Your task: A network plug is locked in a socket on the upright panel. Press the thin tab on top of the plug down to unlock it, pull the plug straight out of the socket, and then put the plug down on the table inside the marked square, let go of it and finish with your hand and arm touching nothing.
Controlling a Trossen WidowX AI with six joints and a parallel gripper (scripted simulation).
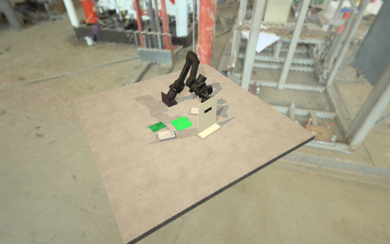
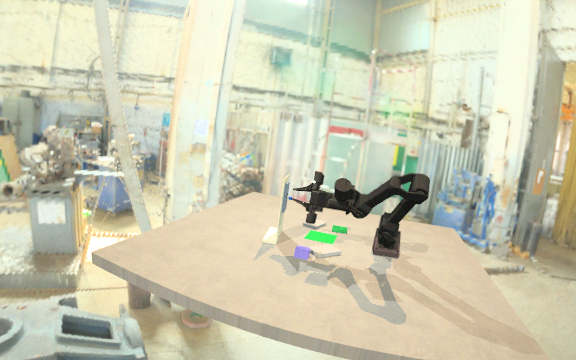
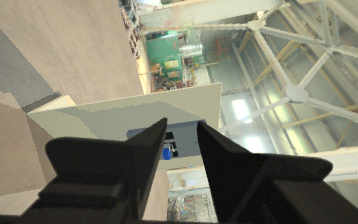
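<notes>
Lining up on plug [image 2: 290,198] [image 3: 167,153], seated in upright panel [image 1: 207,118] [image 2: 282,210] [image 3: 130,112]. Gripper [image 1: 204,99] [image 2: 294,194] [image 3: 182,123] part-open, nothing grasped, right by panel's near face in wrist view. Next, likely: center over tab, press down, then pull straight.

Blue plug [image 2: 290,198] [image 3: 167,153], sm., sat in dk. gray socket [image 2: 285,196] [image 3: 188,135] on upright cream panel [image 1: 207,120] [image 2: 282,217] [image 3: 180,102]; green sq. [image 1: 181,123] [image 2: 321,237] lay flat on tbl. [image 1: 168,176] [image 2: 193,245] [image 3: 85,45]
</notes>
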